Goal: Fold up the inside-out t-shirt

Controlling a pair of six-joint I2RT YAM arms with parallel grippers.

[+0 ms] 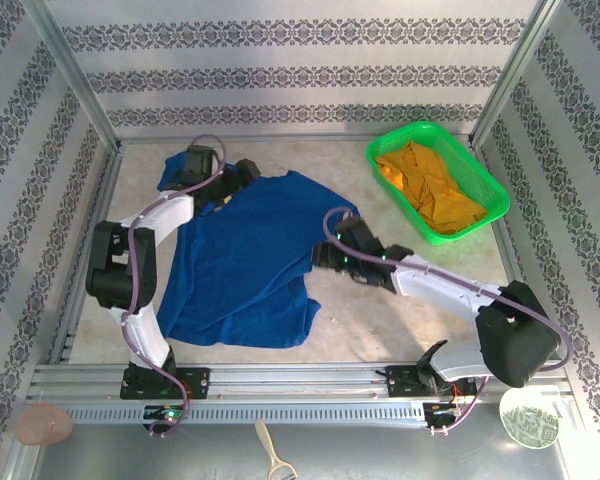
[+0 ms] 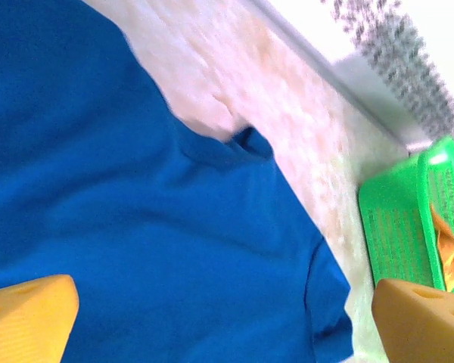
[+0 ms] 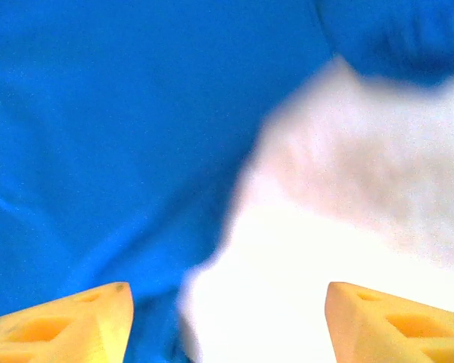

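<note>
The inside-out t-shirt [image 1: 240,260] is royal blue and lies spread on the pale table, left of centre, one sleeve pointing right. My left gripper [image 1: 246,178] hovers over the shirt's far edge. In the left wrist view the left gripper [image 2: 223,325] is open wide, with flat blue cloth [image 2: 136,189] below it and nothing between the fingers [image 2: 26,318]. My right gripper [image 1: 322,258] sits at the shirt's right side. Seen from the right wrist, the right gripper [image 3: 227,325] is open over the shirt's edge [image 3: 121,151] and bare table.
A green basket [image 1: 380,150] holding an orange-yellow garment [image 1: 430,185] stands at the back right, also seen as the basket [image 2: 397,227] in the left wrist view. Metal posts and patterned walls close in the table. Bare table lies between the shirt and the basket.
</note>
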